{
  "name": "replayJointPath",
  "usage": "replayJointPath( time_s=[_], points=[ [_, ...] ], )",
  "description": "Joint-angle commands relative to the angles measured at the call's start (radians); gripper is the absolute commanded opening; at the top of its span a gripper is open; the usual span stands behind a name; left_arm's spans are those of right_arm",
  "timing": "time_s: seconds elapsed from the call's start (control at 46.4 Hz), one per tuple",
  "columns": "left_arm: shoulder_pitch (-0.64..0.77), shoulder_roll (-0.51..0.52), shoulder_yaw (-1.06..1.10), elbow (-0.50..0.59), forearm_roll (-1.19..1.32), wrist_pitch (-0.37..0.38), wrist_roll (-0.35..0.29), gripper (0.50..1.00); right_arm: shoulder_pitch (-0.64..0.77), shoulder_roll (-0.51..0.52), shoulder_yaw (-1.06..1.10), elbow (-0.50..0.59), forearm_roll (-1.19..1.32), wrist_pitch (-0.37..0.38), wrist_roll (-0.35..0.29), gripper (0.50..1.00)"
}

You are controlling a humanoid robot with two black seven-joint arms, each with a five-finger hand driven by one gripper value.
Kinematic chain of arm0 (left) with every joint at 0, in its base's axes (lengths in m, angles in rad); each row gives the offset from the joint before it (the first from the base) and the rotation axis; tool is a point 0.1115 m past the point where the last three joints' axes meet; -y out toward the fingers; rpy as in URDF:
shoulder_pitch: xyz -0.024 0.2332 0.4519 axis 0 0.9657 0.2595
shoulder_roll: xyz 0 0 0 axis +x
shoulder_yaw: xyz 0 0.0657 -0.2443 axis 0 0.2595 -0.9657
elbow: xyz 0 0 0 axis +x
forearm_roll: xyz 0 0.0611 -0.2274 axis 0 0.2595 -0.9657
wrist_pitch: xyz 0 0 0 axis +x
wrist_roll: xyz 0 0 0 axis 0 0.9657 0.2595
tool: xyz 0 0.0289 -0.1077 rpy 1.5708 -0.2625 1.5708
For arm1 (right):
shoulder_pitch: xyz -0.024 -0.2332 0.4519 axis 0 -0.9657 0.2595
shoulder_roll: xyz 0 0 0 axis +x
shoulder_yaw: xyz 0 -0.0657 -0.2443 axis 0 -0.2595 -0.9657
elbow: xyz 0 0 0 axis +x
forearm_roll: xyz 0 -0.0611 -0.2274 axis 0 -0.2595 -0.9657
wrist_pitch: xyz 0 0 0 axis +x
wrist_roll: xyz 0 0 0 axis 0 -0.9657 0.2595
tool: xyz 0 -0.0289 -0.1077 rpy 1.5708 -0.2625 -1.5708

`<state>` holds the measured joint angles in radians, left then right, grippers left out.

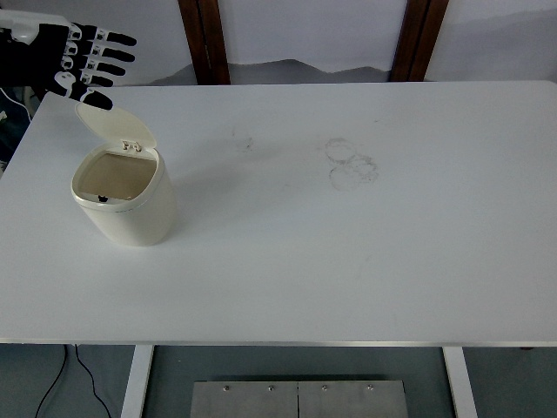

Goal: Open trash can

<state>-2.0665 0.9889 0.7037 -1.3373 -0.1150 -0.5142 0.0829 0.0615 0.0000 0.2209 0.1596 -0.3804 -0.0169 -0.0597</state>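
- Nearest to us, below the table's front edge, we see a grey metal plate (298, 399) on the floor, flanked by the two white table legs (137, 380).
- A thin black cable (63, 379) trails down the lower left corner beside the left leg.
- Above that spreads the white table (348, 270), which fills most of the view.
- On its left part stands the cream trash can (126, 196), well apart from the front edge and close to the left side.
- We can look straight into the bin's mouth, where a tan inner surface shows inside the rim.
- Its lid (116, 124) is already swung up and back, standing tilted behind the opening and joined to the body at a small hinge on the far rim.
- Farther right, near the middle of the tabletop, we notice faint grey ring stains (352, 165), well apart from the bin.
- At the far left corner we find the left hand (80, 59), black with white joints, coming in from the left edge.
- Its fingers (111, 55) are stretched out and slightly spread, pointing right, and they grasp nothing.
- The lowest fingertip sits just above the lid's top edge; we cannot tell whether it touches.
- Beyond the table, two dark brown wooden posts (204, 39) rise against a pale wall.
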Motion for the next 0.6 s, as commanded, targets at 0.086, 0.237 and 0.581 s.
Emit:
replayJointPath(
  time_s=[0.086,0.237,0.581],
  points=[
    [0.005,0.008,-0.072,0.075,-0.012,-0.012,0.000,1.000,0.000,0.000,0.000,0.000,0.000,-0.002,0.000,0.995],
    [0.043,0.036,-0.169,0.160,-0.055,-0.017,-0.015,1.000,0.000,0.000,0.000,0.000,0.000,0.000,0.000,0.995],
    [0.307,0.062,-0.417,0.313,-0.241,-0.017,-0.193,1.000,-0.002,0.000,0.000,0.000,-0.002,0.000,0.000,0.995]
  ],
)
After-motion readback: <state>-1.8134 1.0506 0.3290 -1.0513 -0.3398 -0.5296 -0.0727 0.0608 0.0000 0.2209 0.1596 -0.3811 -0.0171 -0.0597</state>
